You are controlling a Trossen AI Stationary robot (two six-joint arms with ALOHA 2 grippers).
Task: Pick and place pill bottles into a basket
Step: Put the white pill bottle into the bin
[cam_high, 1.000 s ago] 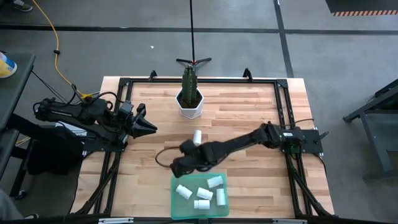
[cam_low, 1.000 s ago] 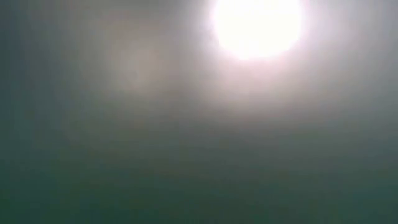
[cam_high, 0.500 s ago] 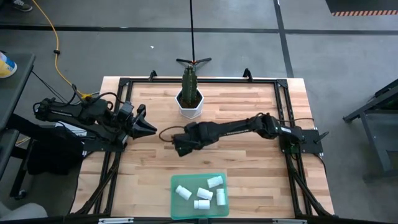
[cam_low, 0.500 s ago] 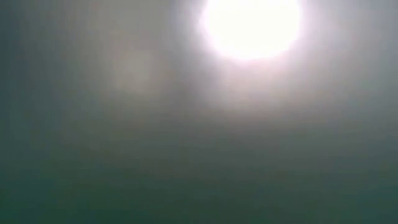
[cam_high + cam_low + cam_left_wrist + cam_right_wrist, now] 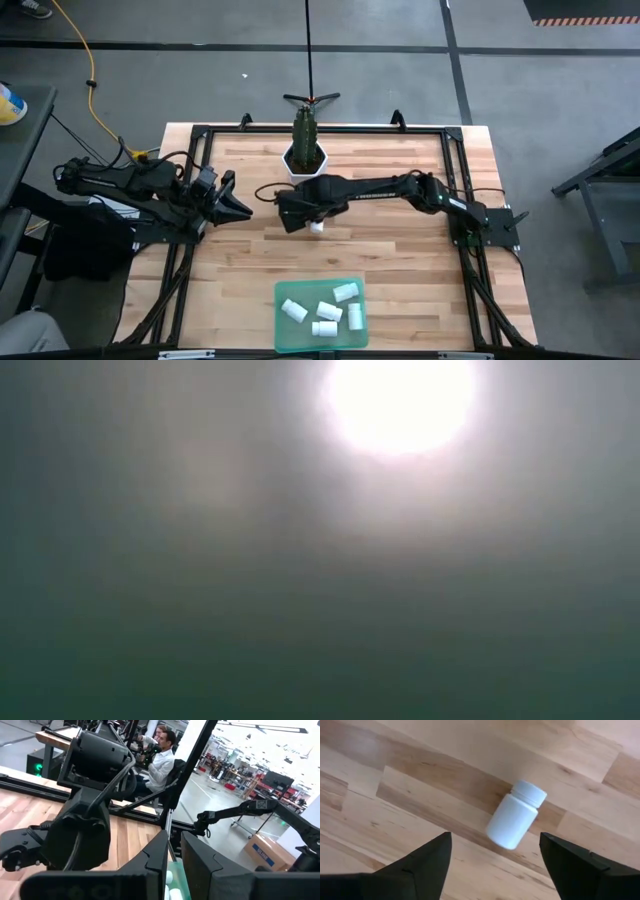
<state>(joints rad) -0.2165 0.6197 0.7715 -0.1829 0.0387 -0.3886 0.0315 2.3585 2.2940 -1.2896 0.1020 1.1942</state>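
High view gives me the whole counter (image 5: 400,250); my right arm reaches across it from the right side, and the right hand (image 5: 300,214) hangs over the middle, just in front of the white plant pot (image 5: 306,172) with its green plant (image 5: 304,128); one pill bottle (image 5: 318,227) peeks out from under this hand, lying on the wood. Right wrist view shows me the same bottle (image 5: 515,815) lying on its side on the planks, with its cap pointing away; the two dark fingers (image 5: 415,865) stand wide apart on both sides of it and do not touch it, so the right hand is released and holds nothing.

Near the front edge of the counter sits the green basket (image 5: 284,330), well apart from the right hand; five bottles (image 5: 321,312) lie inside it, some touching each other.

My left arm waits at the left edge of the counter; the left hand (image 5: 238,205) points toward the middle; in the left wrist view its fingers (image 5: 200,865) stand almost together with only a thin gap, with nothing between them. Behind the counter in this view a person (image 5: 161,760) in a white shirt sits in the room. Low view gives me only a bright glare and grey haze, so I cannot tell anything from it.
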